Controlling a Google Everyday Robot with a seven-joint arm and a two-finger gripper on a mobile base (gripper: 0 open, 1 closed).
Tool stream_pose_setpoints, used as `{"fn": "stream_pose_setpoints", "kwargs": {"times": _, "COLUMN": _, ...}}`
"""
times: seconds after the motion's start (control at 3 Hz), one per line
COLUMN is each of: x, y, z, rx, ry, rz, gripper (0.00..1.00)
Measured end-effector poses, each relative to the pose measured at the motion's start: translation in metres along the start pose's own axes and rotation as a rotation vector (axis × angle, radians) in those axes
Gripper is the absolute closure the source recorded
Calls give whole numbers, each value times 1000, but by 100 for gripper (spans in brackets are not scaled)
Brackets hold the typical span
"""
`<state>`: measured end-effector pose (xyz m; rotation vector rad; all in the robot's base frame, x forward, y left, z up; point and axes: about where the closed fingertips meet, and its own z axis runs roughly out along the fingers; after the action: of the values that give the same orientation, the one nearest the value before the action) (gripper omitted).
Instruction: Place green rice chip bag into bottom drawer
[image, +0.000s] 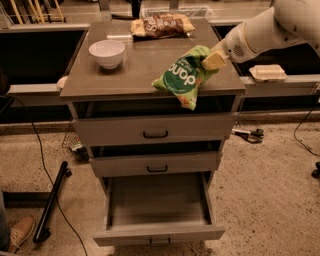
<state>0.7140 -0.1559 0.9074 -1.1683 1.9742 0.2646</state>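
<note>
My hand grips the green rice chip bag by its top corner, over the worktop's front edge. The bottom drawer stands open below

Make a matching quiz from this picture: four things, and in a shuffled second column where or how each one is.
1 green rice chip bag
2 white bowl
3 brown snack bag
4 bottom drawer

A pulled open
B back of the cabinet top
C in the gripper, over the top's front right edge
D left side of the top

Pairs: 1-C, 2-D, 3-B, 4-A
</note>
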Motion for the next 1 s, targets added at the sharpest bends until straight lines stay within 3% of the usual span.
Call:
{"fn": "stream_pose_setpoints", "kwargs": {"times": 0.33, "x": 7, "y": 28, "z": -19, "rx": -39, "ry": -26, "rz": -17, "gripper": 100}}
{"fn": "stream_pose_setpoints", "kwargs": {"times": 0.67, "x": 7, "y": 28, "z": -19, "rx": -39, "ry": -26, "rz": -17, "gripper": 100}}
{"fn": "stream_pose_setpoints", "kwargs": {"times": 1.0, "x": 15, "y": 41, "z": -21, "rx": -33, "ry": -34, "rz": 63, "gripper": 100}}
